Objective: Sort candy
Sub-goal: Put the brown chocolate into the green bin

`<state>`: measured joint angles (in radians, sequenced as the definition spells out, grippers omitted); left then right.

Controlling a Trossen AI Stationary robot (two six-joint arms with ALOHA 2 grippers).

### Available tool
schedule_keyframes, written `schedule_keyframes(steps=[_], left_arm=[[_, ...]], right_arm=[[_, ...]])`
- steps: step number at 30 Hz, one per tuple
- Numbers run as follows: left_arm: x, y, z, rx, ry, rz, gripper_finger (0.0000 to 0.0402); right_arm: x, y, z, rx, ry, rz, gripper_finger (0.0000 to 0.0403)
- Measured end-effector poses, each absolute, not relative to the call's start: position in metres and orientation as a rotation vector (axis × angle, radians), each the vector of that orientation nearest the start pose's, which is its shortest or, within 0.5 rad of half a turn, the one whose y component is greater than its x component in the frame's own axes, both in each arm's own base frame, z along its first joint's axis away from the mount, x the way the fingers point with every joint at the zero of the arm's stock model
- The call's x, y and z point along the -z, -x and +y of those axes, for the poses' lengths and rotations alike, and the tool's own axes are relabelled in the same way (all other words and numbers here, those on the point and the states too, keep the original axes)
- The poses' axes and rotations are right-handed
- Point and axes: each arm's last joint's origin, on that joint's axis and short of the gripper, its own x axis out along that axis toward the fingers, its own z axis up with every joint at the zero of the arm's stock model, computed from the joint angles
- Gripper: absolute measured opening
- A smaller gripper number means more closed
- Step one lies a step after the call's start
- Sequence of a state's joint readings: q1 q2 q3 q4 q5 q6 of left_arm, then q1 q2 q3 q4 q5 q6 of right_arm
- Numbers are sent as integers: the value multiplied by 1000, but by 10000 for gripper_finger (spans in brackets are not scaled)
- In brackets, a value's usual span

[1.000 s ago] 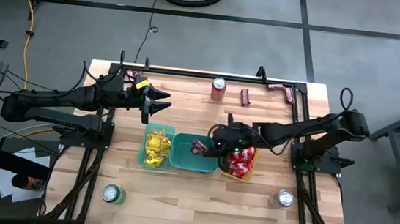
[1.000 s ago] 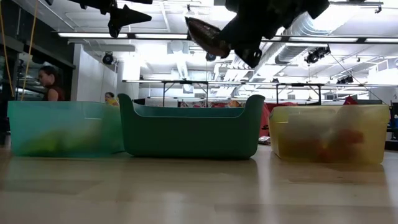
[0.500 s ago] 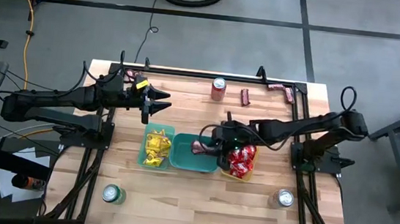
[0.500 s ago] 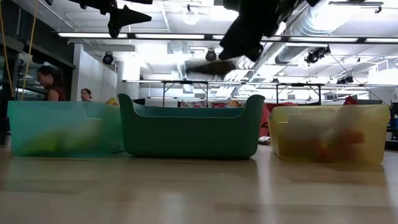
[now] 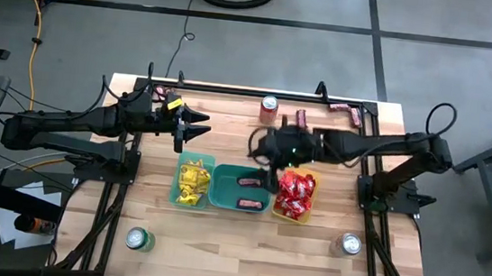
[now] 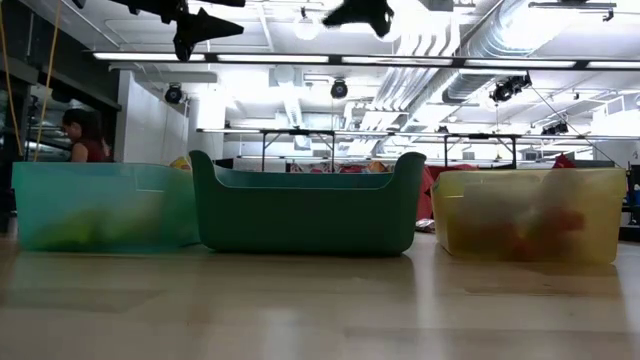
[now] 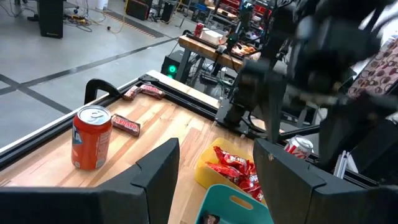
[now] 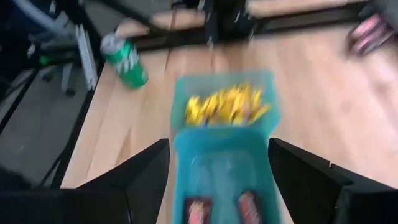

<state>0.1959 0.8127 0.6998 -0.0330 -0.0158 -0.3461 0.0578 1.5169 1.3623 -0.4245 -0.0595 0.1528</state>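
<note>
We're logging the left gripper point(image 5: 200, 126) as hovering over the table's far-left part, fingers spread apart with nothing between them, waiting

Moving right, we're seeing the green bin point(image 5: 177, 182) holding the yellow packets point(image 5: 192, 180). Beside it, the teal bin point(image 5: 239, 192) is holding two brown bars point(image 5: 249, 181)

The right gripper point(image 5: 260, 156) is hanging above the teal bin's far rim. Its fingers are standing wide in its wrist view, and it's carrying nothing

Next right, the yellow bin point(image 5: 291, 219) is holding the red packets point(image 5: 295, 190)

We're reading the step as the gap between a drop and the next pick: the empty right gripper is pointing toward the table's left side, and unsorted candy is lying near the far edge. A loose bar point(image 5: 302, 119) is sitting just beside the red can point(image 5: 269, 108), and more loose packets point(image 5: 350, 112) are lying near the far-right corner, close to the rail

For the next move we're expecting a reach to the loose bar. That means keeping the fingers wide, coming down over the bar without knocking the can, then closing across its narrow side. The corner pieces are sitting tight to the rail, so we're flagging those as harder picks
</note>
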Motion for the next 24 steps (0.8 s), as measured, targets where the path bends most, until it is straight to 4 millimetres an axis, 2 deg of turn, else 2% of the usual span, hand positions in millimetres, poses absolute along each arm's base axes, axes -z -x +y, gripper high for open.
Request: schedule_keyframes(steps=[4,6,13,24], left_arm=[[-313,-181,36,-235,357,108,193],[-313,-181,36,-234,357,108,193],[-313,-181,36,-234,355,108,193],[-313,-181,38,-283,403,93,193]], right_arm=[[-366,-339,10,-5,-82,491,268],[-373,-340,5,16,-63,463,268],[-374,-339,-5,46,-68,462,268],[-373,-338,-5,45,-69,484,268]])
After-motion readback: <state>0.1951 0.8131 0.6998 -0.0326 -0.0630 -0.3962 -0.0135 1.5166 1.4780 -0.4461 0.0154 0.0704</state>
